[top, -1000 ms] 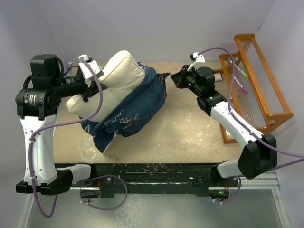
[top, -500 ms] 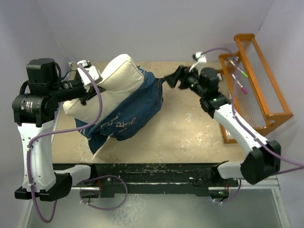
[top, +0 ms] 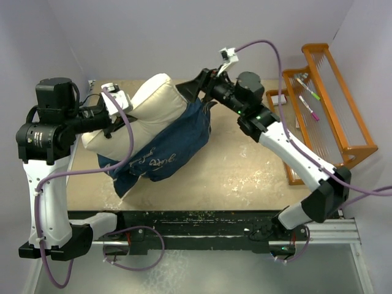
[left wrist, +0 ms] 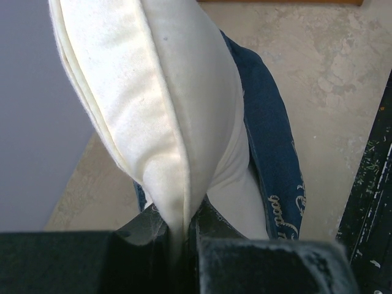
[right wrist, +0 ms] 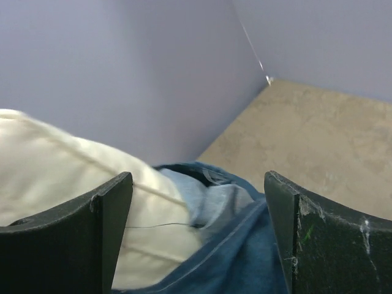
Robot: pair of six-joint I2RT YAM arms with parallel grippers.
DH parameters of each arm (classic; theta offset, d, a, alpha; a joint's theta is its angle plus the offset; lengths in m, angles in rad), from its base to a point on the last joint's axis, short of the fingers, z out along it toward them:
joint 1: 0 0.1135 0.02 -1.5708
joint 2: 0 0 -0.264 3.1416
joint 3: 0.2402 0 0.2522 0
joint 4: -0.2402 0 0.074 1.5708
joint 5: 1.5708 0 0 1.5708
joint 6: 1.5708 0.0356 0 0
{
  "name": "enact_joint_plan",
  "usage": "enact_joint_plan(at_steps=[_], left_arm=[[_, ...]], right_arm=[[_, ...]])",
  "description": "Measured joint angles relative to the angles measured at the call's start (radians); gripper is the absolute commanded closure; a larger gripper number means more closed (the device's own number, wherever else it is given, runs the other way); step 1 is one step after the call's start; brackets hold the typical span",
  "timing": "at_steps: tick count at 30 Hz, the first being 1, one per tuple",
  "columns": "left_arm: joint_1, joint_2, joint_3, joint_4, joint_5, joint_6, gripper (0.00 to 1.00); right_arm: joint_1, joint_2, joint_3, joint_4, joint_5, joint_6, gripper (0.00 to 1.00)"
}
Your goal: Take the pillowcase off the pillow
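The cream pillow stands tilted at the table's back left, its upper half bare. Its lower half sits in the navy pillowcase with white script. My left gripper is shut on the pillow's seamed edge; in the left wrist view the pillow narrows into the gripper, with the pillowcase behind it. My right gripper hangs open over the pillowcase's top edge at the back. In the right wrist view the gripper straddles the pillow and the bunched pillowcase, gripping neither.
An orange wire rack holding pens stands at the table's right side. Purple walls close in the back and both sides. A dark rail runs along the table's near edge.
My right gripper has opened, let go of the pillowcase's corner and swung left and back to above the pillowcase's top edge. The left gripper keeps its hold on the pillow.
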Motion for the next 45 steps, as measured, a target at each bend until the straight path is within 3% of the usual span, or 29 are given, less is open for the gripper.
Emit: enact_joint_plan(at_steps=[9,15,20,24,33,45], left_arm=[[0.000,0.006,0.016,-0.083,0.063,0.020,1.00],[0.000,0.005,0.018,-0.125,0.102,0.031,1.00],[0.000,0.002,0.018,-0.135,0.105,0.034,1.00],[0.000,0.000,0.018,-0.136,0.105,0.034,1.00],[-0.005,-0.012,0.018,-0.137,0.096,0.064,1.00],[-0.006,-0.068,0.010,-0.136,0.059,0.080,1.00]], right_arm=[[-0.002,0.103,0.000,-0.019,-0.013,0.023,0.30],[-0.002,0.131,0.003,-0.013,-0.035,0.024,0.35],[-0.002,0.146,-0.011,-0.019,-0.079,0.013,0.63],[-0.015,0.134,-0.048,-0.019,-0.111,0.003,0.99],[-0.140,0.116,-0.197,-0.011,-0.158,0.030,1.00],[-0.166,0.081,-0.412,0.049,-0.101,0.051,1.00]])
